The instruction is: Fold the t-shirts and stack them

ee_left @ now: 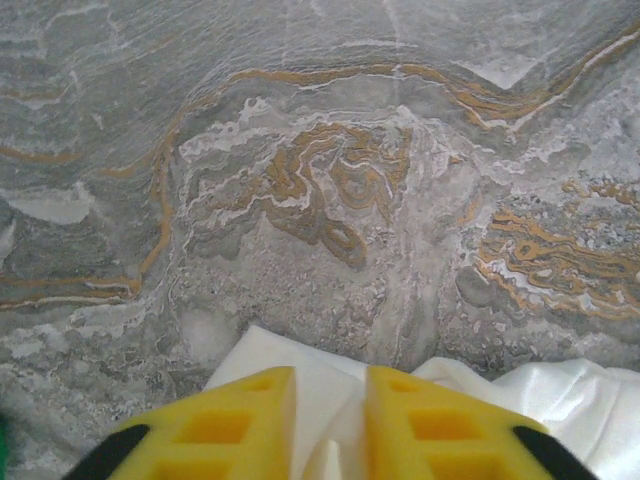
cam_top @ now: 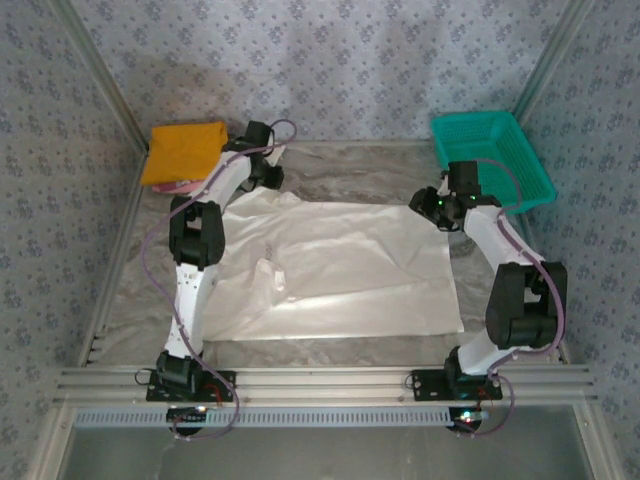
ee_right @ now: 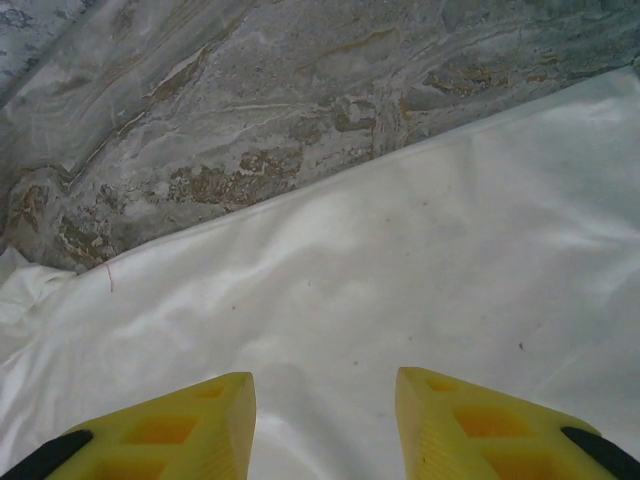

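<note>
The left fingers (ee_left: 235,425) were nearly together, pinching the edge of the white shirt (cam_top: 340,265) between them. The right fingers (ee_right: 480,425) stood apart and empty, with the shirt flat just below them. A clean fold required the right fingers to pinch the matching edge, then both to lift evenly off the table (ee_left: 300,150).

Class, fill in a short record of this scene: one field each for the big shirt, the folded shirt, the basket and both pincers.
white t-shirt: spread mid-table, wrinkled on its left side
orange shirt: folded, far left corner
teal basket: far right corner
left pincer: closed on the white t-shirt's far left corner
right pincer: open, over the white t-shirt
</note>
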